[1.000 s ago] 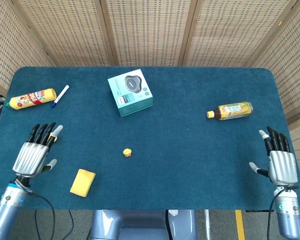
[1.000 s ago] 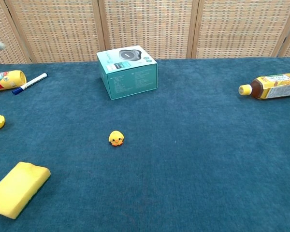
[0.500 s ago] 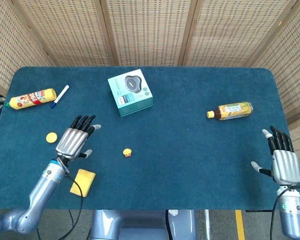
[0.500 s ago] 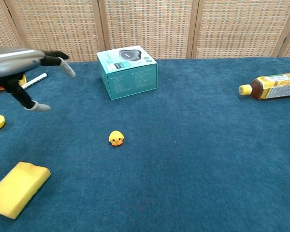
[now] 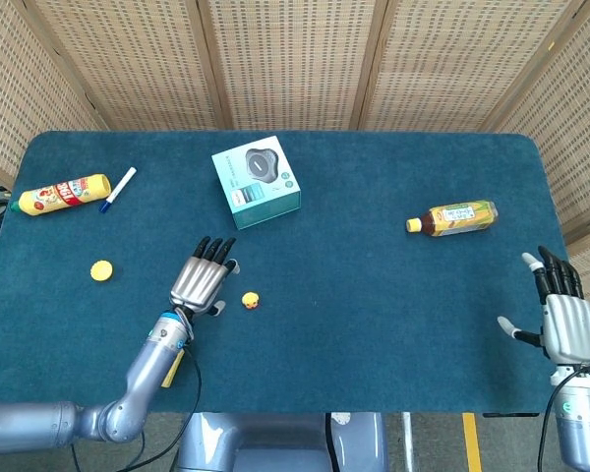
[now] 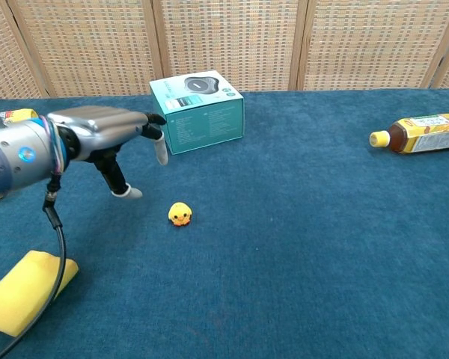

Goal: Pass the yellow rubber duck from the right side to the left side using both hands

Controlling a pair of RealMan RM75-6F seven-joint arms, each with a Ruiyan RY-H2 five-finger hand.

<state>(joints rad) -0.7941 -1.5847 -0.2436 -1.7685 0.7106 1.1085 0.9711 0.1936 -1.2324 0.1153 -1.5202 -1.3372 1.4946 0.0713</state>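
The small yellow rubber duck (image 5: pixel 251 300) (image 6: pixel 180 215) stands on the blue table, a little left of centre. My left hand (image 5: pixel 201 281) (image 6: pixel 108 131) hovers just left of the duck, fingers spread and holding nothing. Far off at the table's right edge, my right hand (image 5: pixel 562 320) is held flat with fingers apart, also empty; the chest view does not show it.
A teal box (image 5: pixel 257 181) (image 6: pixel 198 111) lies behind the duck. A tea bottle (image 5: pixel 452 218) (image 6: pixel 419 132) lies at the right. A yellow bottle (image 5: pixel 61 194), a pen (image 5: pixel 118 189) and a yellow cap (image 5: pixel 101 270) are at the left. A yellow sponge (image 6: pixel 26 291) sits front left, under my left forearm.
My left hand has swept right from the table's left edge, passing the cap and sponge, to just beside the duck. The right hand has barely moved. The duck has not moved.
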